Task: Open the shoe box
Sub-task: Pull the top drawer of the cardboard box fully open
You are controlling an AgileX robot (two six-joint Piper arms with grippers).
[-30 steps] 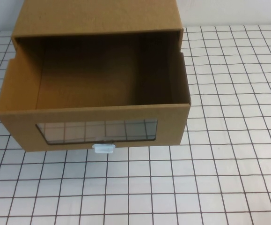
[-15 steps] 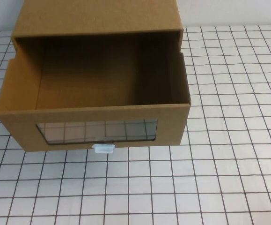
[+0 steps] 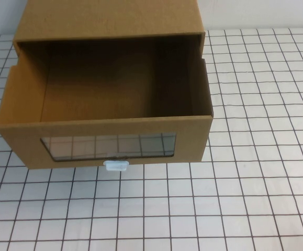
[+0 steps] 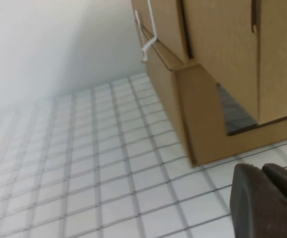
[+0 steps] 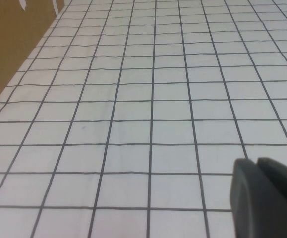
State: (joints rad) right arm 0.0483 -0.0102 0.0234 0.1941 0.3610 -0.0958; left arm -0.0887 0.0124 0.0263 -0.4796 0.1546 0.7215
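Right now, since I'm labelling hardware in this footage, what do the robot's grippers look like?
Only the tips show. The left gripper, near the shoe box in its wrist view, has rounded, matte dark grey fingers. The right gripper, over the gridded table, looks the same. No cables or markings show.

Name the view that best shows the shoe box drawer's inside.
High view: it looks down into the open drawer. Left wrist, past the left tool, shows outer walls only; right wrist, past the right tool, one corner.
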